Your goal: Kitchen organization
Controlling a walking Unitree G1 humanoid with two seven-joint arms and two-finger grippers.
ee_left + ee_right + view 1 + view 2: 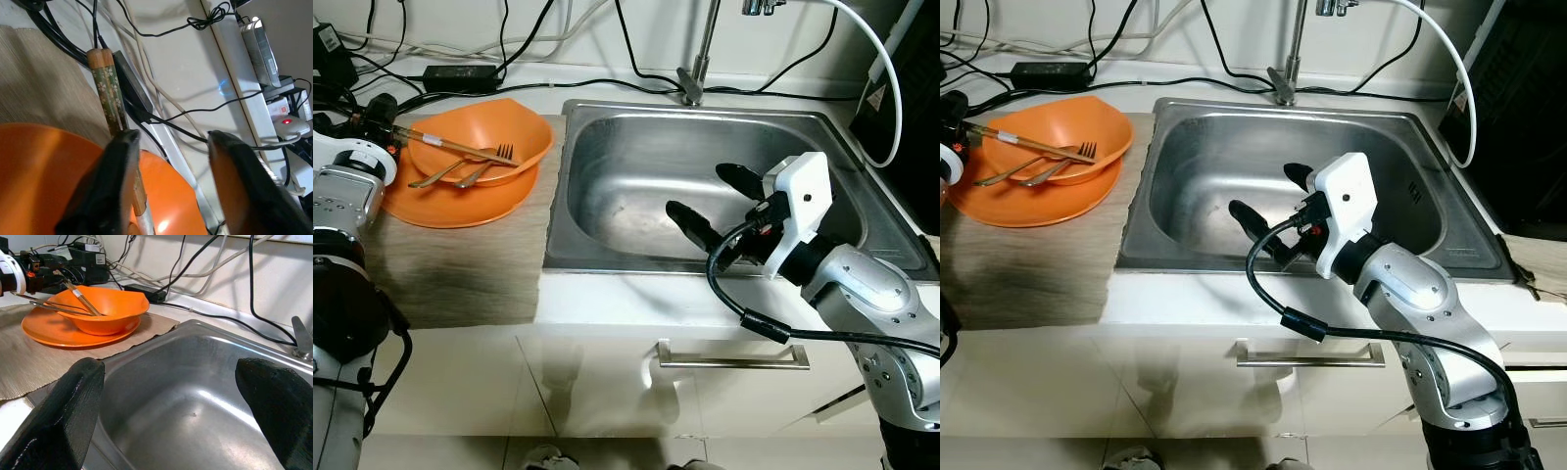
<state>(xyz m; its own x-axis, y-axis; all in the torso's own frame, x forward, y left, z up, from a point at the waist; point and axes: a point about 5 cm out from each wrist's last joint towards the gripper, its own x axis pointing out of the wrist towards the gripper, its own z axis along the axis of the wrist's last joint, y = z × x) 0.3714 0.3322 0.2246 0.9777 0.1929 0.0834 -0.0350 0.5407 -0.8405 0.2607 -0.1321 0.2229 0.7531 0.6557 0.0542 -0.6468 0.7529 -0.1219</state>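
An orange bowl sits in an orange plate on a woven mat left of the steel sink. Across the bowl lie a pair of flower-patterned chopsticks, a fork and a spoon. My left gripper is at the bowl's far-left rim, open, with the chopsticks' handle end running along the inside of one finger. Over the sink basin my right gripper hangs open, nothing between its fingers, pointing toward the bowl.
A faucet rises behind the sink. Black and white cables and a power adapter lie along the back of the counter. A cupboard handle is below the counter's front edge. A dark appliance stands at the far right.
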